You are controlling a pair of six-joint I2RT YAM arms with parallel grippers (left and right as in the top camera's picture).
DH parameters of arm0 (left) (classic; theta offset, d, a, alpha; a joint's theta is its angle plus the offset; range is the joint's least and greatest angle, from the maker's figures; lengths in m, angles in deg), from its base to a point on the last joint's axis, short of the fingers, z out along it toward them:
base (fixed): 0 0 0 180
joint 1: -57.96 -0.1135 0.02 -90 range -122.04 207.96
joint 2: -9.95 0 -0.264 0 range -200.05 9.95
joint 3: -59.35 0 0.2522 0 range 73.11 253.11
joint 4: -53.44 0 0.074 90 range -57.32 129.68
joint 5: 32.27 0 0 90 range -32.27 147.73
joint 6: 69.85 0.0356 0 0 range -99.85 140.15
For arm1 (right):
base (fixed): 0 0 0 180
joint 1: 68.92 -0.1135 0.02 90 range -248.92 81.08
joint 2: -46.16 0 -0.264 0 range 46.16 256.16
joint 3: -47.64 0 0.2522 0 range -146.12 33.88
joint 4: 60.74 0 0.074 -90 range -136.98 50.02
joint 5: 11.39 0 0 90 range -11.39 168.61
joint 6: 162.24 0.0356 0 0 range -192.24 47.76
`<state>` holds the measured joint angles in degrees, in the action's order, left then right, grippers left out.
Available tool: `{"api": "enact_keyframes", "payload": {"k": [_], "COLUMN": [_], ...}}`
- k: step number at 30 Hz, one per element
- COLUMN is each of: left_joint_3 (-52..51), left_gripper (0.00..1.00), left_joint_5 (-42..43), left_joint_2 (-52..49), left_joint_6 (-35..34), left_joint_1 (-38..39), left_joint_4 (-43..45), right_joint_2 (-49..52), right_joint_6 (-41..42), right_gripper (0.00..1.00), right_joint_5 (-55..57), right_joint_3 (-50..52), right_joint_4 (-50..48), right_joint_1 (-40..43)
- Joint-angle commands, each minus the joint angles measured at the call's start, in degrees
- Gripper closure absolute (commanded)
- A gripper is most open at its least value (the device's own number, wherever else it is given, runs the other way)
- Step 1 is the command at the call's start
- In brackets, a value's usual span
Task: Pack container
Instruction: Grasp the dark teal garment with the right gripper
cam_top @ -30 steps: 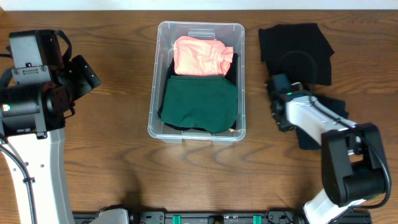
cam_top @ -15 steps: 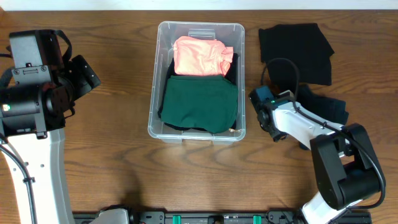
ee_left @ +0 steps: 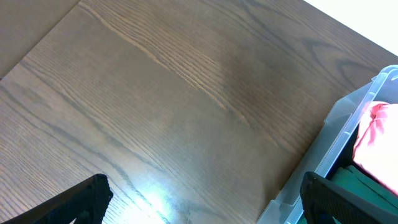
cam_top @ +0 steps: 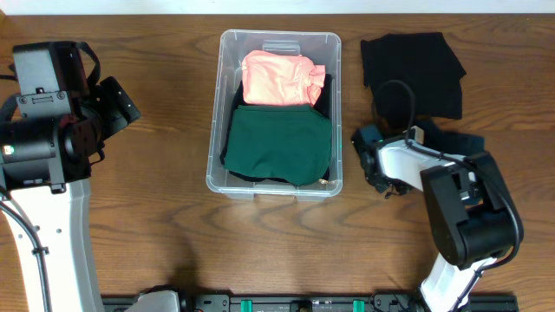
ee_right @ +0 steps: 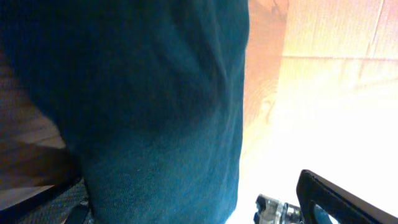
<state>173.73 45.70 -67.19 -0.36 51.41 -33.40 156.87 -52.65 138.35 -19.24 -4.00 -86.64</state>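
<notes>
So the left gripper (ee_left: 202, 202) first: its fingers (ee_left: 74, 202) are spread wide with nothing between them but bare wooden table (ee_left: 155, 106); on the wrist cam the container (ee_left: 339, 146) sits out past the far finger, near but not touching, with a pink garment (ee_left: 376, 127) and a green garment (ee_left: 367, 180) showing inside it. The right gripper (cam_top: 368, 163) is wide open too; its wrist cam catches one finger (ee_right: 348, 199) in each bottom corner, and a dark cloth (ee_right: 155, 112) fills most of the view right in front of the fingers; it might be draped over a finger or just lying close, honestly can't tell from that angle.

From overhead that gripper is down by the table just beside the container's right wall, near its front corner; the dark cloth pokes out behind the wrist. The container sits mid-table, long side running away from the robot; pink garment folded at the far end, green one over the near half, a black garment (cam_top: 326, 91) underneath along the right wall. The left gripper is well apart from it, off to the left; a black cloth (cam_top: 412, 69) lies flat on the table right of the container's far end.
</notes>
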Motion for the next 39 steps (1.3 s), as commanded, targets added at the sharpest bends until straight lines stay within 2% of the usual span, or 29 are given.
{"api": "enact_keyframes", "payload": {"k": [1,6,12,21,25,32,39], "left_joint_3": [0.22,0.22,0.22,0.22,0.22,0.22,0.22], "left_gripper": [0.02,0.02,0.02,0.02,0.02,0.02,0.02], "left_joint_5": [-0.66,-0.66,-0.68,-0.68,-0.68,-0.68,-0.68], "left_joint_2": [-0.24,-0.24,-0.24,-0.24,-0.24,-0.24,-0.24], "left_joint_6": [0.98,0.98,0.98,0.98,0.98,0.98,0.98], "left_joint_1": [-0.28,-0.28,-0.28,-0.28,-0.28,-0.28,-0.28], "left_joint_4": [-0.02,-0.02,-0.02,-0.02,-0.02,-0.02,-0.02], "right_joint_2": [4.72,4.7,4.72,4.72,4.72,4.74,4.74], "right_joint_6": [1.03,0.87,-3.23,-19.32,-21.29,-22.03,-21.77], "right_gripper": [0.01,0.04,0.01,0.01,0.01,0.01,0.01], "right_joint_5": [-16.37,-16.68,-16.7,-23.12,-23.37,-24.28,-25.7], "right_joint_3": [2.93,2.93,2.95,6.71,9.07,9.86,9.9], "right_joint_4": [-0.76,-0.81,-2.78,-12.7,-16.02,-17.31,-16.92], "right_joint_1": [5.11,8.33,4.26,-3.78,-4.35,-0.98,6.14]}}
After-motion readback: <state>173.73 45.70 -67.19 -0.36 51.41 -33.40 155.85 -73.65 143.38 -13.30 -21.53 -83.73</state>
